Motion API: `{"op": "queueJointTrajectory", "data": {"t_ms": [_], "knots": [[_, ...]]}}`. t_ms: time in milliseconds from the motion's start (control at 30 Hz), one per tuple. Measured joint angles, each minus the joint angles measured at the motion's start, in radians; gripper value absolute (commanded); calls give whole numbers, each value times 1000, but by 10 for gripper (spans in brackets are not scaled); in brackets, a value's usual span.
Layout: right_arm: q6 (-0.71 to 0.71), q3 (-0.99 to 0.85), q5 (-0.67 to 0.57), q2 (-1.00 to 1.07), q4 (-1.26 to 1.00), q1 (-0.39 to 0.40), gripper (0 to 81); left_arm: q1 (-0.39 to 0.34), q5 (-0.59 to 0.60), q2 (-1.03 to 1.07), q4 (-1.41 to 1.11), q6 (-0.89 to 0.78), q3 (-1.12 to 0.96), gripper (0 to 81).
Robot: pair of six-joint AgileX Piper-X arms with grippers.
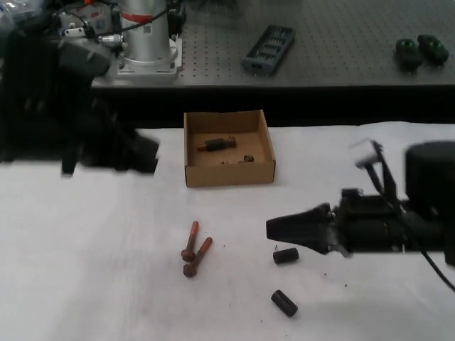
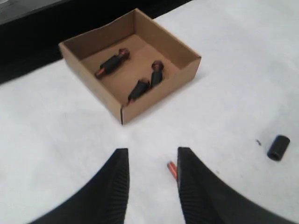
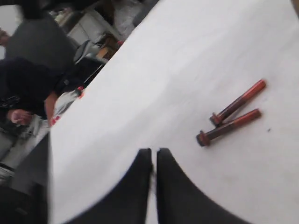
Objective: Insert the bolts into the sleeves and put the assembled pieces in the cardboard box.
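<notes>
Nearest on the white-covered desk [image 1: 85,284], right of the middle, the near sleeve [image 1: 284,303] lies on its side at a slant. A little farther back lies the second sleeve [image 1: 285,256], apart from the first.

Just beyond that sleeve the right hand [image 1: 271,227] comes in from the right and points left, low over the desk. Its fingers are pressed almost together, with only a thin slit between them, and they hold nothing. In its own wrist view the right hand [image 3: 154,150] faces the two bolts [image 3: 232,114].

The bolts [image 1: 193,249] lie left of the sleeves, close side by side and nearly parallel, with their heads toward the near edge. They are loose on the desk, not in any sleeve.

The left hand [image 2: 153,150] has its fingers spread with a clear gap and grips nothing. The red end of one bolt shows on the desk in that gap, close to one finger. A sleeve [image 2: 279,147] lies off to one side. In the high view the left arm [image 1: 106,145] is a dark shape at the left, level with the box.

Farther back, near the middle, stands the open cardboard box [image 1: 229,174]. Three assembled pieces [image 2: 112,63] lie on its floor.

Beyond the desk is a perforated metal plate [image 1: 341,28], which carries a silver column [image 1: 146,35], a dark rack [image 1: 269,48] and two green pieces [image 1: 421,50].
</notes>
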Motion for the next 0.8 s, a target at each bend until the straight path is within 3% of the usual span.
{"op": "queueJointTrajectory", "data": {"t_ms": [100, 167, 567, 633, 667, 800], "knots": [[-183, -137, 165, 5, 294, 0, 43, -3, -55, -87, -10, -39, 83, 256], [-214, -192, 196, 14, 344, 2, 43, -3, -100, -163, -17, -72, 140, 256], [-200, -384, 258, 188, 439, 108, 41, -3, -165, -469, -22, -188, 362, 254], [-183, -393, 275, 215, 449, 136, 8, -3, -167, -499, -22, -192, 385, 254], [-174, -397, 286, 224, 452, 148, 28, -3, -167, -512, -22, -192, 397, 254], [-109, -398, 340, 241, 453, 188, 237, -3, -167, -557, 50, -195, 414, 254]]}}
